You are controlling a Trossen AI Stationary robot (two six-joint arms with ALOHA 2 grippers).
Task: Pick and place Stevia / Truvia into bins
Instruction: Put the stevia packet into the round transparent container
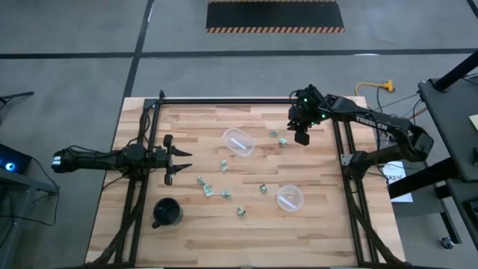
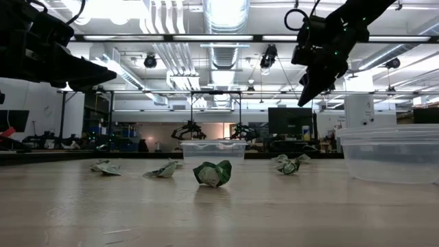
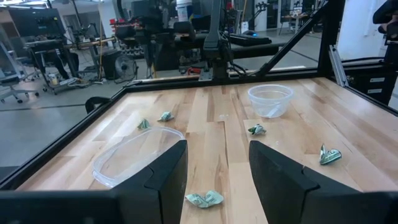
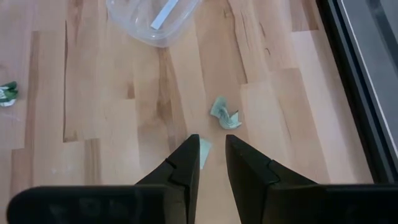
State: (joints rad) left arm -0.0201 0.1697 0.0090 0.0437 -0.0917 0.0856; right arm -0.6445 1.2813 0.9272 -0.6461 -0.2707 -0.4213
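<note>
Several crumpled pale green Stevia packets point(image 1: 224, 164) lie scattered on the wooden table point(image 1: 187, 239). Two clear bins stand on it, one at the far middle point(image 1: 239, 142) holding a white strip, one nearer on the right point(image 1: 290, 198). My right gripper point(image 4: 212, 155) hangs above the table near its far right; its fingers are narrowly open, hold nothing and slant down. Below them lie two packets, one flat point(image 4: 204, 152) and one crumpled point(image 4: 225, 115). My left gripper point(image 3: 217, 168) waits open and level at the table's left, with a packet point(image 3: 204, 199) on the table in front of it.
A black cup point(image 1: 167, 213) stands near the front left. Dark frame rails point(image 1: 224, 101) run along the table's far, left and right sides. In the low view the right gripper point(image 2: 312, 86) hangs well above the packets point(image 2: 212, 173) and the near bin point(image 2: 391, 154).
</note>
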